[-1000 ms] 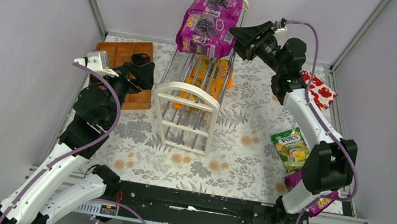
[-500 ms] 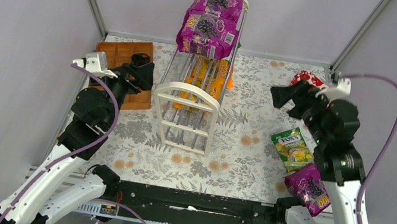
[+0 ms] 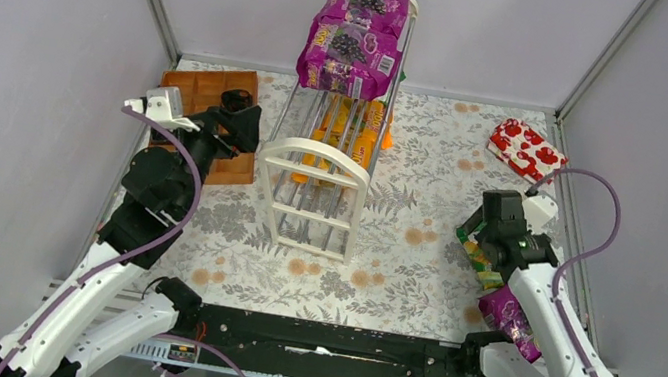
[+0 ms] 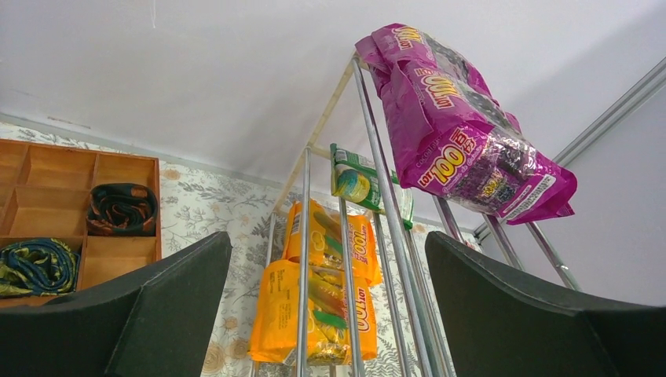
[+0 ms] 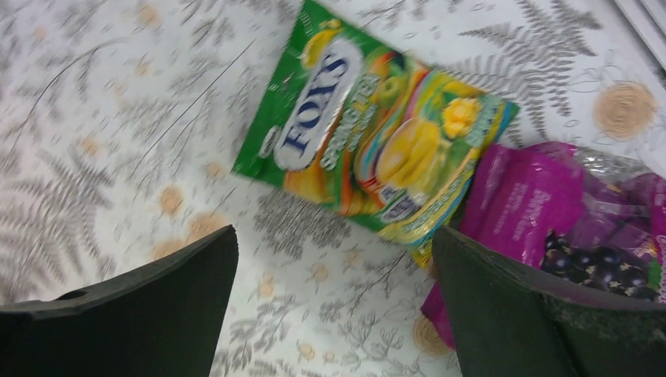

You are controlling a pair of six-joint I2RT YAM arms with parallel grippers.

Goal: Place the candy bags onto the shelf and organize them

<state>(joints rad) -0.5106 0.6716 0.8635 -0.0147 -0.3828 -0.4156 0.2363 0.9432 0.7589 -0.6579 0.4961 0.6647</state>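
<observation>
The left fingers [image 4: 169, 306] stand spread and empty, with the shelf [image 4: 369, 118] just ahead of them carrying two purple bags [image 4: 463, 133] on top and orange bags [image 4: 318, 306] lower down. The right fingers [image 5: 157, 306], likewise spread and empty, have swung from that top tier down to the desk [image 5: 94, 157]. The green FOX'S bag [image 5: 369, 133] now lies just ahead between them, touching a loose purple bag [image 5: 550, 228], so it is probably the next pick.

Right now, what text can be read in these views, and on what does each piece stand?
"FOX'S": dark blue letters on the green candy bag.
"LOT 100": on the purple candy bag atop the shelf.
"100": on the orange candy bags on a lower tier.
Not readable: small print under "FOX'S", the second purple bag beside it, the shelved green bag; all blurred or too small.
</observation>
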